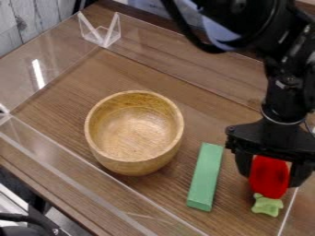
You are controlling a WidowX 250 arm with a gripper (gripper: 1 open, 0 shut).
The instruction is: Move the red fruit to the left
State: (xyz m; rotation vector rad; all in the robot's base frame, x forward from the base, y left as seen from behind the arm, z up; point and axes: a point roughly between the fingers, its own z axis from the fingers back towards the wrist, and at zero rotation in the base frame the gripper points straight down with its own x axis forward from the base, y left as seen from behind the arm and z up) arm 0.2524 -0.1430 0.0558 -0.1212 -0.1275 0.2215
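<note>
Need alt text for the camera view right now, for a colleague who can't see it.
A black gripper, pointing down with jaws open, straddles a red fruit at the right of a wooden table. A long green block lies beside it, then an empty wooden bowl further left.
</note>
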